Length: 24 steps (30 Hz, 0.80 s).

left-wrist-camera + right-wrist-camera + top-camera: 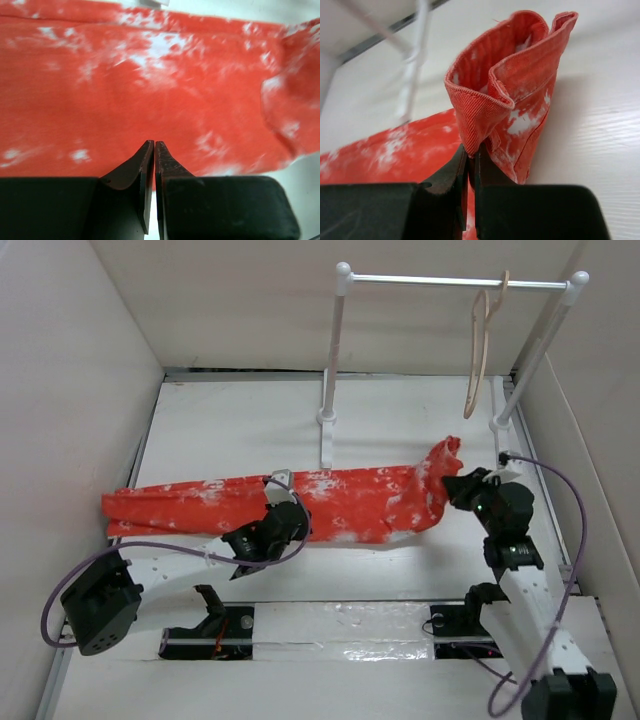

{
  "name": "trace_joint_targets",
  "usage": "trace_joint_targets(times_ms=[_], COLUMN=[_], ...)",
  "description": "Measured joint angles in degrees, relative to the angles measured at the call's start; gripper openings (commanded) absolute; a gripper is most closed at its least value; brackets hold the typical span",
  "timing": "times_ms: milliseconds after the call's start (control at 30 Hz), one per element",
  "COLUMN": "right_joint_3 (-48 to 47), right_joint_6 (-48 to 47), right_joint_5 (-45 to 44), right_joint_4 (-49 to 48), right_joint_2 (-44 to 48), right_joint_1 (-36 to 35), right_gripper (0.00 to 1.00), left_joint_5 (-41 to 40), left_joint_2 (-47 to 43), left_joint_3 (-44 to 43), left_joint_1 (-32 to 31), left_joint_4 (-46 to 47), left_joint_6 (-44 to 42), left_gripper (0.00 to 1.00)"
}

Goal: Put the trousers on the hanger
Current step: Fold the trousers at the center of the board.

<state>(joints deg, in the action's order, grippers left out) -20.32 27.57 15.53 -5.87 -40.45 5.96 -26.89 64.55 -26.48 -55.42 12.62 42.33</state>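
The red-orange trousers (340, 502) with white blotches lie stretched left to right across the table. My left gripper (287, 512) is shut at their near edge around the middle. In the left wrist view its fingertips (148, 150) press together over the cloth (150, 80), with a sliver of red between them. My right gripper (458, 486) is shut on the trousers' right end, which stands up as a folded hem (505, 85) above the table. The pale wooden hanger (481, 345) hangs by its hook from the white rail (440, 281), above and behind the right gripper.
The rail's two posts (330, 370) (525, 365) stand on the table behind the trousers, and the left post also shows in the right wrist view (412, 70). White walls enclose the table on the left, back and right. A white cable bracket sticks up from my left gripper.
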Motion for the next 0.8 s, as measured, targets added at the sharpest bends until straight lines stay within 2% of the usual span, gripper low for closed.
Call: trace_joint_targets(times_ms=[67,167,267,433,500,633,800], right_joint_3=[-1.07,-4.04,-8.15,-20.28,-26.08,-38.58,-49.83], right_joint_6=[-0.07,0.66,1.31,1.44,0.55,-2.91,-7.96], right_joint_5=[-2.32,-8.63,-15.43,-30.53,-34.67,-40.85,-42.62], right_joint_4=[3.21,9.79,15.5,24.61,26.69,28.68,31.82], right_joint_2=[4.04,8.76,8.22,4.26,3.04,-0.13,-3.39], right_joint_1=[-7.1,-21.99,-33.66,-50.69,-53.7,-54.07,-53.94], right_gripper=[0.0,0.0,0.0,0.0,0.0,0.0,0.0], left_joint_5=[-1.11,-1.38,-0.63,1.18,1.36,2.64,4.5], left_joint_2=[-1.88,-3.74,-4.04,-3.98,-3.98,-3.39,6.08], left_joint_3=[0.26,1.6,4.57,8.85,9.53,10.08,7.65], left_joint_1=[0.0,0.9,2.19,1.86,0.72,-1.64,-3.32], left_joint_4=[-0.96,-1.36,-1.27,-1.95,-2.1,-0.35,6.71], left_joint_6=[0.31,0.92,2.05,4.31,5.25,6.82,7.45], left_gripper=[0.03,0.03,0.03,0.02,0.02,0.01,0.0])
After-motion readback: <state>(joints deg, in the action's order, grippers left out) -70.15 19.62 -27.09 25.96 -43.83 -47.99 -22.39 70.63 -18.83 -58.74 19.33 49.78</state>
